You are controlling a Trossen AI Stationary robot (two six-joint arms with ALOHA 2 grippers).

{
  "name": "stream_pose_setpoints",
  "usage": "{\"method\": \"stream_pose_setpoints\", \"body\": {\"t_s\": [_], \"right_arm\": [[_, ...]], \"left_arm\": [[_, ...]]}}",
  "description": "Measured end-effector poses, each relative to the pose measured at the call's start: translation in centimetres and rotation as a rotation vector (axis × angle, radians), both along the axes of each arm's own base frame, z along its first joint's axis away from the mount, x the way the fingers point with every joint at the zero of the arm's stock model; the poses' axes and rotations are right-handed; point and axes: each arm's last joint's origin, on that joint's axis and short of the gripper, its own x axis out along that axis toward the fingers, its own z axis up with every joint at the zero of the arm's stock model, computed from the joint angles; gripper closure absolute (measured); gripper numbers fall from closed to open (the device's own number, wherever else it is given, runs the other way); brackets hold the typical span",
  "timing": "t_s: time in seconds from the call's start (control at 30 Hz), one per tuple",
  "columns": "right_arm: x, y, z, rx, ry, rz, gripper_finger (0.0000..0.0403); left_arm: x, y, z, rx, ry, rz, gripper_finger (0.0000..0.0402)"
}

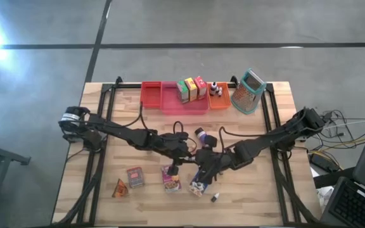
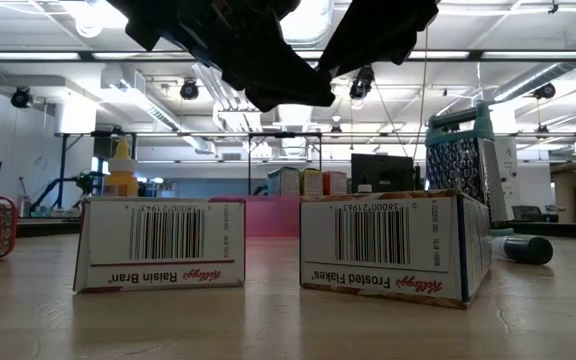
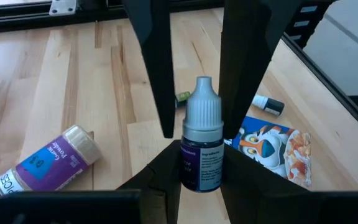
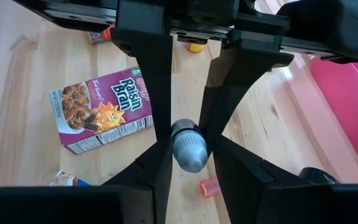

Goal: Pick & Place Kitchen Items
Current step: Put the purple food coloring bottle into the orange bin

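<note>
A small dropper bottle with a pale grey cap and a purple label [image 3: 202, 146] hangs in the air over the middle of the wooden counter [image 1: 246, 202], held by the left arm alone. The left gripper [image 3: 200, 169] is clamped on its labelled body, and the right gripper [image 4: 190, 149] is closing in on its rounded cap, not yet holding it as far as the right wrist view shows. The main danger looks like a bad handover. The cap is ribbed but tapered, so a hold placed that high may slip as soon as the left gripper lets go. The bottle would then drop onto the purple Raisin Bran cardboard box [image 4: 101, 112] or the blue Frosted Flakes cardboard box [image 3: 272, 146] lying below, and it might roll. If either arm pulls away while both are gripping, the bottle could twist or the cap could be strained. The long red plastic tray bin [image 1: 173, 96] lies at the far edge, so a weak hold would have to last a long carry.
</note>
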Motion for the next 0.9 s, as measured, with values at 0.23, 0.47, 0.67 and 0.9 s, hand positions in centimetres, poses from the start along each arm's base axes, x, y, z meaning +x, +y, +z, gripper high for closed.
{"method": "stream_pose_setpoints", "body": {"t_s": [0.23,0.47,0.67,0.9], "right_arm": [[-0.01,0.0,0.0,-0.003,0.001,0.003,0.0329],[0.0,-0.01,0.0,-0.014,0.004,0.013,0.0338],[-0.02,-0.02,0.0,0.001,0.012,0.027,0.0336],[-0.69,-0.13,0.2,0.053,0.062,0.035,0.0336]], "left_arm": [[0.01,0.0,0.01,0.0,-0.001,0.002,0.0305],[0.0,0.0,-0.01,-0.025,0.006,0.014,0.03],[-0.01,-0.05,0.01,-0.028,0.005,0.006,0.0268],[-0.93,0.34,0.77,0.001,0.042,0.062,0.0204]]}}
